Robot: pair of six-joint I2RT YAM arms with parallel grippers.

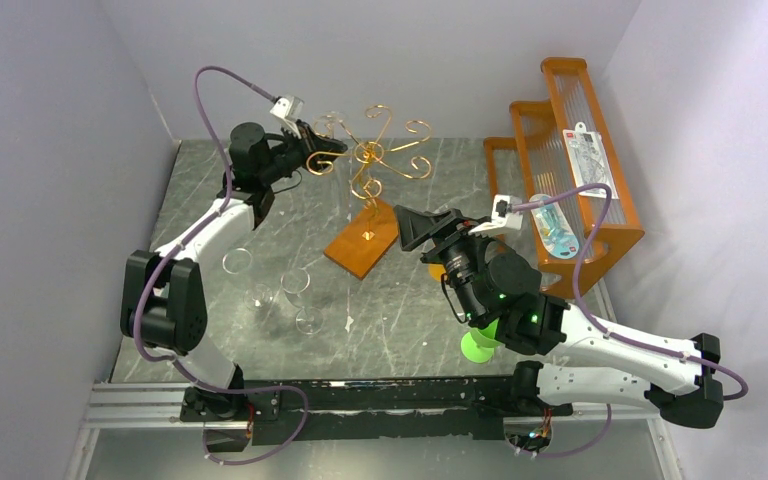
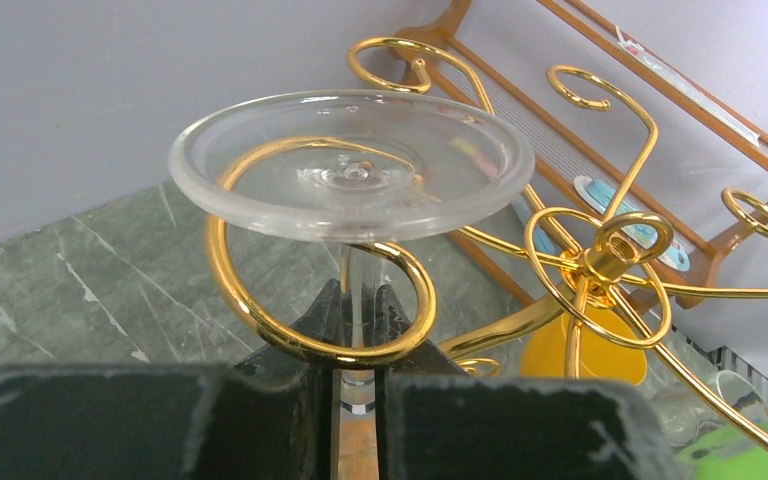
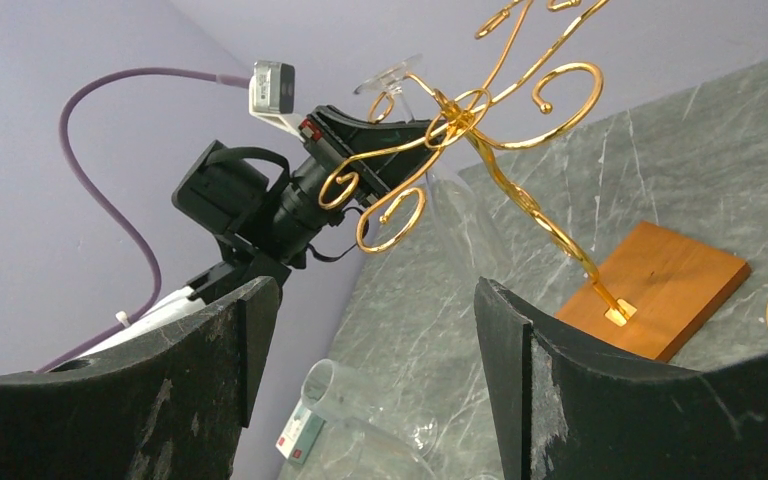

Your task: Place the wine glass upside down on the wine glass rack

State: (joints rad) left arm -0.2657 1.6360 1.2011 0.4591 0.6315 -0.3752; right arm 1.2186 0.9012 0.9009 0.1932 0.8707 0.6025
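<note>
Here we go: my left gripper (image 2: 357,312) is pinched almost closed on the stem of the wine glass (image 2: 350,165). The glass is upside down, foot up just above my fingertips, bowl hanging below them out of my wrist view. The stem runs through the curl of one scroll arm of the wine glass rack (image 2: 610,250), and that curl wraps round it right in front of my fingers (image 2: 325,318). The foot sits over the curl. Resting on the wire or a hair above it? I can't tell from here.

As for handling, this looks like thin clear glass: light, rigid, slick and very breakable. The stem is the right place to hold, narrow enough for my jaws, and it leaves the foot free to land on the wire. It's also the weakest part, so a gentle squeeze and no levering against the gold wire. Smooth glass on smooth metal should slide easily, so I want the foot centred over the curl before I let go. The rack looks spindly on its thin post, and a sideways nudge could rock it.

My right gripper (image 3: 370,390) is spread wide and empty. The rack's wooden base (image 3: 660,285) lies just to its left.
</note>
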